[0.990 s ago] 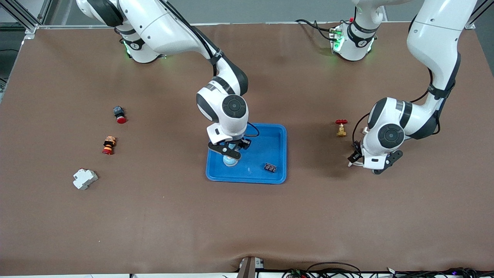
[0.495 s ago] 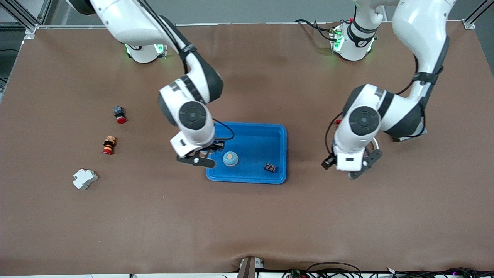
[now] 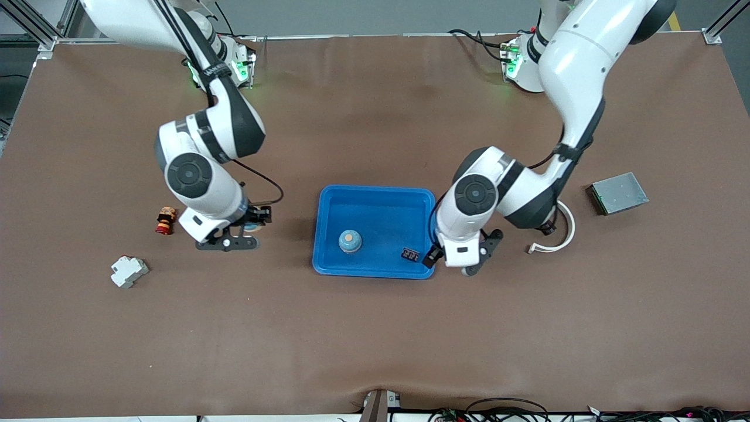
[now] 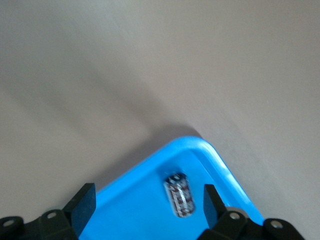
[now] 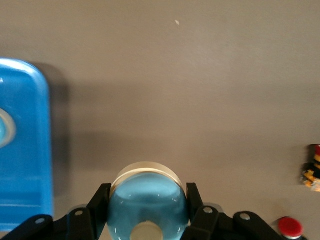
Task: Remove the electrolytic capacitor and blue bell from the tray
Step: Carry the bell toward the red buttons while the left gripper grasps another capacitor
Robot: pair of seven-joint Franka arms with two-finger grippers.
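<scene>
A blue tray holds a blue bell and a small black capacitor. My right gripper is high over the table between the tray and a red and orange part, shut on a second blue bell with a cream base. The tray's end shows in the right wrist view. My left gripper is open over the tray's corner at the left arm's end. In the left wrist view the capacitor lies below, between the open fingers, inside the tray's rim.
A red and orange part and a white block lie toward the right arm's end. A grey metal box and a white curved piece lie toward the left arm's end. A red button shows in the right wrist view.
My right arm left the tray and moved toward its end of the table with a blue bell in its fingers. My left arm swung in to the tray's corner over the capacitor.
</scene>
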